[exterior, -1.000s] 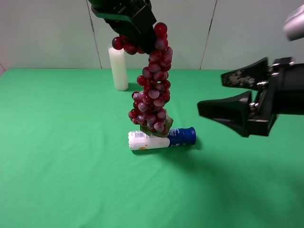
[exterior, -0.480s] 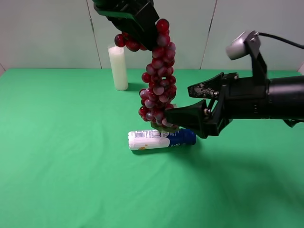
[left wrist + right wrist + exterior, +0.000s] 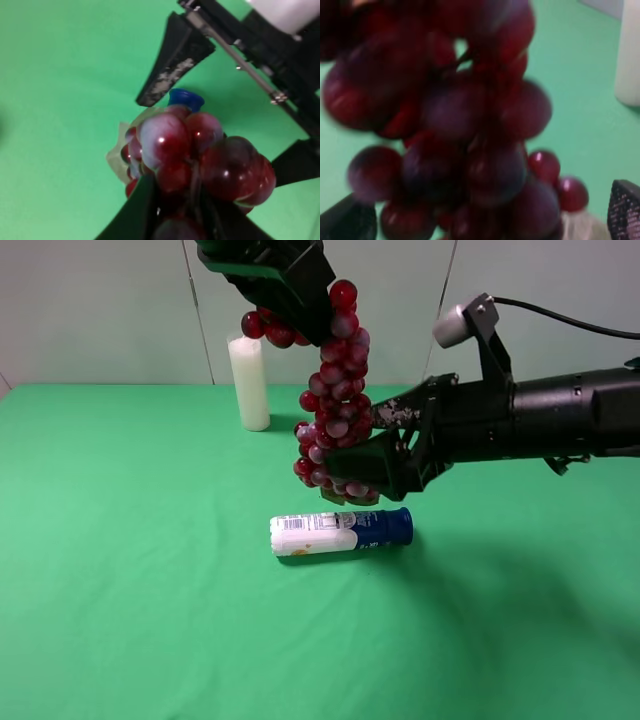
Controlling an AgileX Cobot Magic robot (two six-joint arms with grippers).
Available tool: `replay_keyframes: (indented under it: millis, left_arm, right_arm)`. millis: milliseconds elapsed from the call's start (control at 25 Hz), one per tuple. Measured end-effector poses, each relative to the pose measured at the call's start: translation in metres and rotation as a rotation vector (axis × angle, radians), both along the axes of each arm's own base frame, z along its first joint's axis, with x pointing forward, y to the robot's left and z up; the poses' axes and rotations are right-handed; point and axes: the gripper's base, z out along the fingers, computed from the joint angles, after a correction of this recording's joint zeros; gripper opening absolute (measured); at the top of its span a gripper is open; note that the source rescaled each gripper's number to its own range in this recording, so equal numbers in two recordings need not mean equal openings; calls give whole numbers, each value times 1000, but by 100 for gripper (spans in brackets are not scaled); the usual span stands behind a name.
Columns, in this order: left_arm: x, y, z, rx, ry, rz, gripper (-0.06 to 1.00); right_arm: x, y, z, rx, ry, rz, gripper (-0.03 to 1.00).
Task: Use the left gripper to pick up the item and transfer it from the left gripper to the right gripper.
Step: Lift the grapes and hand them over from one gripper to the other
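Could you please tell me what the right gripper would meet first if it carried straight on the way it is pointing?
The grape bunch: it hangs directly in front of the open right gripper and fills the right wrist view between its jaws. Whether the two are touching is unclear, since depth is hard to judge.

Black right pincer [image 3: 350, 443], grey knob [image 3: 455, 326], cable [image 3: 560, 316].

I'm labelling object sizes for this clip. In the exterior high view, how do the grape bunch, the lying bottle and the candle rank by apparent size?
1. Grape bunch, clearly largest.
2. Bottle.
3. Candle, which looks somewhat smaller but stands farther back, so bottle versus candle is unsure.
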Motion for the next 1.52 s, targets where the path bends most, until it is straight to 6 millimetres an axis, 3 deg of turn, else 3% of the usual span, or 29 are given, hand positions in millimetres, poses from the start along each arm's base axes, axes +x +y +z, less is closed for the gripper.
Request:
replay_keyframes:
  millis: [360, 720, 1040, 1120, 1280, 1320, 1520]
  left_arm:
    - [0, 0, 0, -1, -1, 1, 0]
    - [0, 0, 0, 3, -5, 2, 0]
    - [1, 1, 0, 9, -10, 2, 0]
    - [1, 1, 0, 9, -10, 2, 0]
    - [1, 1, 0, 8, -9, 2, 0]
    - [1, 1, 0, 8, -9, 2, 0]
    - [1, 1, 0, 7, -9, 2, 0]
  right_arm:
    - [5, 14, -5, 45, 15, 102, 100]
    - [-8, 57, -8, -20, -27, 219, 100]
    - [-2, 57, -15, -52, 14, 159, 98]
    - [-1, 56, -16, -62, 15, 146, 77]
    - [0, 55, -17, -75, 12, 131, 7]
    - [0, 55, -17, -77, 12, 129, 2]
    - [0, 55, -17, -77, 13, 128, 2]
